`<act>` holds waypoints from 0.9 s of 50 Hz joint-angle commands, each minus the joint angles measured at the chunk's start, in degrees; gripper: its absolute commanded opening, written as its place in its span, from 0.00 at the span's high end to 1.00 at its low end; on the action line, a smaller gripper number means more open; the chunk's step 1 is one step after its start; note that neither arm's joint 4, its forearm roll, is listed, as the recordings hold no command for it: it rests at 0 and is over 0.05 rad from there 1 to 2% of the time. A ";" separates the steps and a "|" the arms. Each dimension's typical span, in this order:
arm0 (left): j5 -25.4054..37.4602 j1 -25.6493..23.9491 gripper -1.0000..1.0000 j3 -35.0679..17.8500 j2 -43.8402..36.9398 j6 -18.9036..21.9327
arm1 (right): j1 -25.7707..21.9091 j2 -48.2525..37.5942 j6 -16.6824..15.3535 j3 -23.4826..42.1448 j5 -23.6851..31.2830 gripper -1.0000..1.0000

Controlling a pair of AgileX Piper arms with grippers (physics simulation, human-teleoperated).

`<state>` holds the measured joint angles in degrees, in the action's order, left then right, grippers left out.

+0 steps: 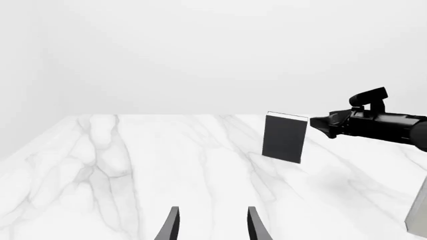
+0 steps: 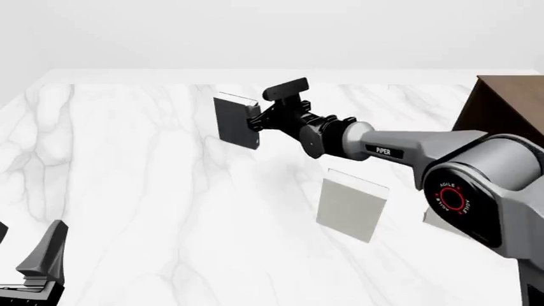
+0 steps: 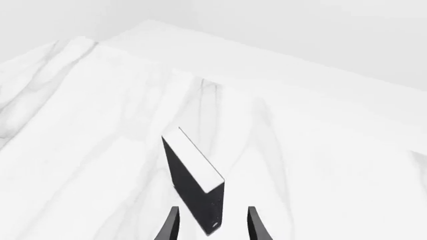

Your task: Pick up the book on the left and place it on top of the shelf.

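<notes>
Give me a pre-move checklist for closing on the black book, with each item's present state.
1. Right gripper open: ok.
2. Black-covered hardback book with white page edges upright on the white marble table: ok.
3. Book between the right gripper's fingers: not yet, they are just short of its edge.
4. Fingers touching the covers: not yet.
5. Left gripper away from the book: ok.
6. Dark brown wooden shelf top free: cannot tell, mostly out of view.
</notes>
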<state>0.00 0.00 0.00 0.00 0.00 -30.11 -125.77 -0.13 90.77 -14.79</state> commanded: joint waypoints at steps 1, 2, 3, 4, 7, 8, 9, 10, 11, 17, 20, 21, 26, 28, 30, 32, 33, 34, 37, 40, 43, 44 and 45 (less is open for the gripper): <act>0.00 0.00 0.00 0.00 0.00 0.00 | 0.24 -3.17 -0.04 3.60 0.91 0.00; 0.00 0.00 0.00 0.00 0.00 0.00 | 0.26 -3.51 0.00 3.96 1.00 0.00; 0.00 0.00 0.00 0.00 0.00 0.00 | 0.28 -3.77 0.02 4.24 1.10 0.00; 0.00 0.00 0.00 0.00 0.00 0.00 | 0.29 -4.09 -0.06 4.62 1.24 0.00; 0.00 0.00 0.00 0.00 0.00 0.00 | 0.37 -4.72 -0.03 5.47 1.54 0.00; 0.00 0.00 0.00 0.00 0.00 0.00 | 0.40 -4.91 0.00 5.73 1.64 0.00; 0.00 0.00 0.00 0.00 0.00 0.00 | 0.39 -5.06 -0.07 5.89 1.69 0.00; 0.00 0.00 0.00 0.00 0.00 0.00 | 0.36 -5.24 -0.04 6.04 1.71 0.00; 0.00 0.00 0.00 0.00 0.00 0.00 | 0.37 -5.41 -0.08 6.20 1.74 0.00; 0.00 0.00 0.00 0.00 0.00 0.00 | 0.52 -6.92 -0.07 7.43 1.81 0.00; 0.00 0.00 0.00 0.00 0.00 0.00 | 0.68 -8.39 0.13 8.67 2.00 0.00; 0.00 0.00 0.00 0.00 0.00 0.00 | 0.68 -8.41 0.13 8.69 2.01 0.00; 0.00 0.00 0.00 0.00 0.00 0.00 | 0.64 -9.92 0.34 10.16 2.33 0.00; 0.00 0.00 0.00 0.00 0.00 0.00 | 0.63 -10.33 0.38 10.63 2.46 0.00; 0.00 0.00 0.00 0.00 0.00 0.00 | 0.55 -10.80 0.41 11.14 2.64 0.00; 0.00 0.00 0.00 0.00 0.00 0.00 | 0.52 -11.27 0.44 11.71 2.84 0.00; 0.00 0.00 0.00 0.00 0.00 0.00 | 0.49 -11.42 0.46 11.86 2.88 0.00; 0.00 0.00 0.00 0.00 0.00 0.00 | 0.42 -11.60 0.50 12.04 2.91 0.00; 0.00 0.00 0.00 0.00 0.00 0.00 | 0.37 -12.20 0.56 12.71 3.10 0.00; 0.00 0.00 0.00 0.00 0.00 0.00 | 0.31 -12.93 0.66 13.77 3.52 0.00; 0.00 0.00 0.00 0.00 0.00 0.00 | 0.25 -13.35 0.63 14.41 3.82 0.00; 0.00 0.00 0.00 0.00 0.00 0.00 | 0.23 -13.50 0.61 14.63 3.90 0.00; 0.00 0.00 0.00 0.00 0.00 0.00 | 0.23 -13.57 0.60 14.73 3.93 0.00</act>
<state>0.00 0.00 0.00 0.00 0.00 -29.73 -137.51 0.37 103.21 -11.64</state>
